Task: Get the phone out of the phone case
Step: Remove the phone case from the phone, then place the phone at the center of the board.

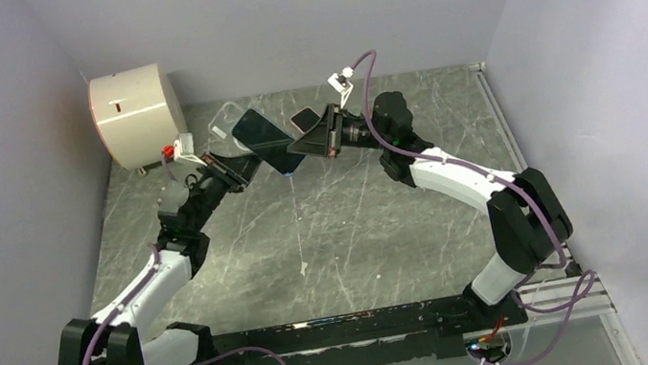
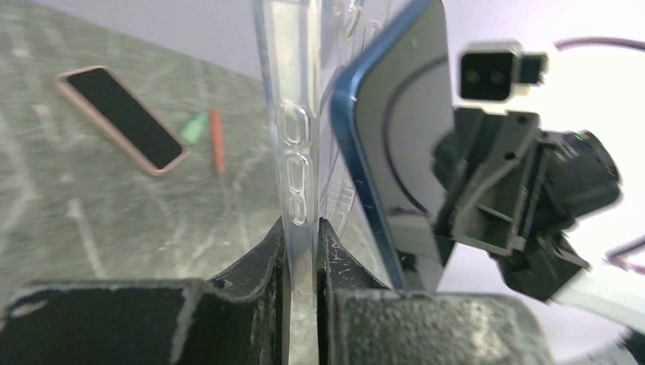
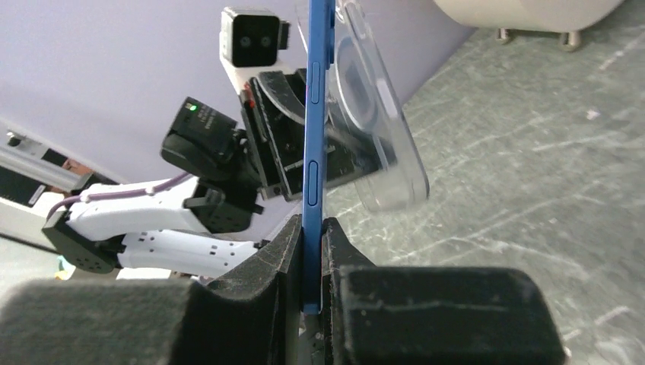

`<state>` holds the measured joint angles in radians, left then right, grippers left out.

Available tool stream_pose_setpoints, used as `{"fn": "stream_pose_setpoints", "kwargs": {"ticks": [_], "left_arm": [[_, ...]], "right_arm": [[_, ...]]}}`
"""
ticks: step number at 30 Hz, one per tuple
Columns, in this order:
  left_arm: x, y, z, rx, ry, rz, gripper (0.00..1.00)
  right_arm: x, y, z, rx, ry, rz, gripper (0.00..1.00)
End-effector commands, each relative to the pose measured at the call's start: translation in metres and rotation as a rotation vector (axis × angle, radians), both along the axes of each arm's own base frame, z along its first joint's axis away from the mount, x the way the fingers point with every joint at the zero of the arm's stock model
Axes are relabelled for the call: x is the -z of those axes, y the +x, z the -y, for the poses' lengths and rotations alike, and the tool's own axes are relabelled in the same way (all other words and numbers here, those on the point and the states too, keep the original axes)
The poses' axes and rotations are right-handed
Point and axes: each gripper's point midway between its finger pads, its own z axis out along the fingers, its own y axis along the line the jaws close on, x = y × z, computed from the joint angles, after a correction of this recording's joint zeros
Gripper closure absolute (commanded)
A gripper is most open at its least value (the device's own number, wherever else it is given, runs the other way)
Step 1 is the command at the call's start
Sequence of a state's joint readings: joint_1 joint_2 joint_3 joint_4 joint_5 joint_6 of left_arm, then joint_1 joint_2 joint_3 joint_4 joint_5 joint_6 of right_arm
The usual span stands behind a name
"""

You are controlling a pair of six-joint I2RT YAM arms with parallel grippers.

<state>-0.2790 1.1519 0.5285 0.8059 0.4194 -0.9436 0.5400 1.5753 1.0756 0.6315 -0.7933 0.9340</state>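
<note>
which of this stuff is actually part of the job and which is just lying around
Part of the job:
- blue phone, clamped in the right gripper
- clear phone case, clamped in the left gripper

Just lying about:
- pink-cased phone flat on the table
- small green piece and red stick beside it
- white drum-shaped unit at the back left

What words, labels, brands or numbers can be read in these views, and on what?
None readable: the blue phone, the clear plastic case, the pink-rimmed phone lying flat and the white cylinder show no legible text.
</note>
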Motion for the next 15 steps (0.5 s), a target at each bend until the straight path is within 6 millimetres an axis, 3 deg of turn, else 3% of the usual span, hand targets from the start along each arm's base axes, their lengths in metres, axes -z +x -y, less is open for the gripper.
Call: {"fn": "stream_pose_setpoints", "kwargs": {"ticks": [1, 8, 15], "left_arm": [[0.016, 0.025, -0.041, -0.279, 0.11, -0.092, 0.97], [0.022, 0.025, -0.065, -0.41, 0.155, -0.12, 0.97], [0.016, 0.023, -0.062, -0.385, 0.164, -0.099, 0.97]], "right_arm": [[-0.024, 0.008, 0.028, 0.087, 0.025, 0.086, 1.0], [-0.005, 0.035, 0.086, 0.294, -0.037, 0.06, 1.0], [0.031, 0.077, 0.182, 0.649, -0.136, 0.005, 1.0]]}}
